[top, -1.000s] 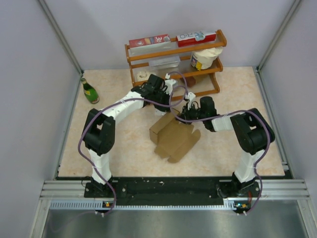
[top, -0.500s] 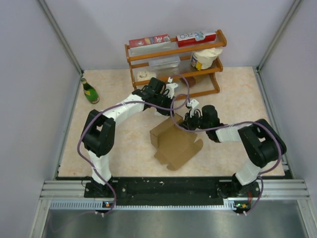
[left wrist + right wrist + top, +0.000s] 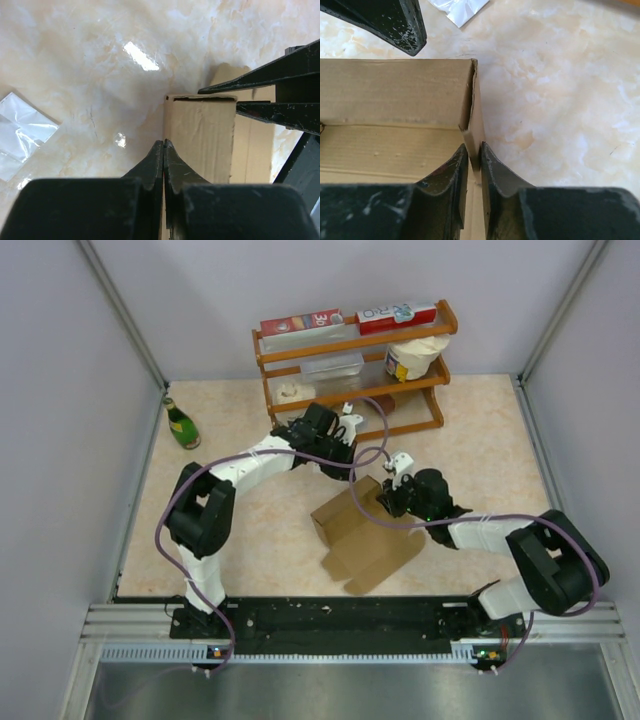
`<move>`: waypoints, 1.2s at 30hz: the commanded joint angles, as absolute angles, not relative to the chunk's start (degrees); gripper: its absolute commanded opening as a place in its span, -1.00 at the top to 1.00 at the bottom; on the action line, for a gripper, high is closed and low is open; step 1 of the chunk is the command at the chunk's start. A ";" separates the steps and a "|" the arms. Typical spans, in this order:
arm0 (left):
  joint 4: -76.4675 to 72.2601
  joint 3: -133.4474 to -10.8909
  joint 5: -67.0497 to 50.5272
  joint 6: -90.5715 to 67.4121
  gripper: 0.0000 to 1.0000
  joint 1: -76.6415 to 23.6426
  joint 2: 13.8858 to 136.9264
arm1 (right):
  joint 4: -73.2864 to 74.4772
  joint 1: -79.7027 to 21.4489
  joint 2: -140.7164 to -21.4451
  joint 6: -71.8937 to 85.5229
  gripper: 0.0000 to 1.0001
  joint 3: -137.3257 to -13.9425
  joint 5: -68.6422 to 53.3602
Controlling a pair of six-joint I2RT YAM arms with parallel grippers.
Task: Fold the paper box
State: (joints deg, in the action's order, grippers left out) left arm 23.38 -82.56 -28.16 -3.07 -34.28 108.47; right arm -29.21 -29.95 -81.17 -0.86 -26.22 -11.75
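The paper box [image 3: 370, 535] is plain brown cardboard, partly raised, with a walled end toward the back and flat flaps spread toward the near edge. My right gripper [image 3: 383, 498] [image 3: 472, 146] is shut on the box's upright side wall [image 3: 476, 120], one finger inside and one outside. My left gripper [image 3: 352, 462] [image 3: 164, 142] is shut, its tips pressed together at the left edge of the box's back wall [image 3: 200, 135], with nothing between them. The right fingers [image 3: 270, 95] show at the right of the left wrist view.
A wooden rack [image 3: 350, 345] at the back holds red cartons, a clear tray and a white tub. A green bottle [image 3: 182, 423] stands at the left. A clear plastic scrap [image 3: 20, 130] lies on the marbled table behind the box.
The right arm has pulled the box toward the near edge and to the right, and the box has turned a little. The left gripper followed, staying shut at the back wall.
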 commanded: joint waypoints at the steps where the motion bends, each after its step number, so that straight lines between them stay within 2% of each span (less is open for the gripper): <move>1: 21.09 -81.12 -29.62 -3.87 1.00 -34.54 105.29 | -34.27 -30.50 -79.80 -0.44 0.64 -26.10 -10.63; 6: 21.09 -80.60 -29.71 -3.60 1.00 -34.89 105.12 | -35.94 -30.50 -81.30 -0.44 0.40 -26.54 -11.69; 16: 21.36 -80.42 -29.44 -3.25 1.00 -35.60 105.38 | -40.86 -30.50 -86.30 -0.44 0.37 -28.30 -13.27; 36: 22.32 -81.04 -30.23 -2.81 1.00 -36.12 106.17 | -46.76 -30.50 -93.25 2.55 0.84 -30.85 -13.27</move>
